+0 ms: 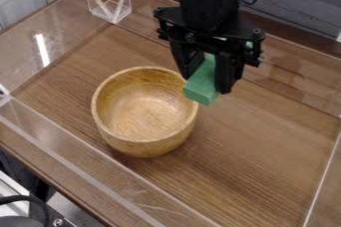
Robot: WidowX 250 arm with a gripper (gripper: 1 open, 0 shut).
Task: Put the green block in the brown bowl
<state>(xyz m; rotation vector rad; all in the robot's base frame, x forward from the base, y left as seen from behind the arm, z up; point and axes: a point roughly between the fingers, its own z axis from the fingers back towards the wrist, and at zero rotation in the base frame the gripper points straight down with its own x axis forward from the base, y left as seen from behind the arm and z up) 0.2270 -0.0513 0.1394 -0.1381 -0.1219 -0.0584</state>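
My black gripper (209, 64) hangs over the wooden table, shut on the green block (204, 84). The block is tilted, and its lower end sticks out below the fingers, just off the right rim of the brown bowl (146, 110). That round light-brown wooden bowl stands left of centre with nothing inside it. The block is in the air, beside and slightly above the bowl's rim, not touching it as far as I can see.
The wooden table top (253, 141) is ringed by low clear plastic walls (40, 47). A small clear plastic stand (107, 4) sits at the back left. A cable runs up from the arm at the top.
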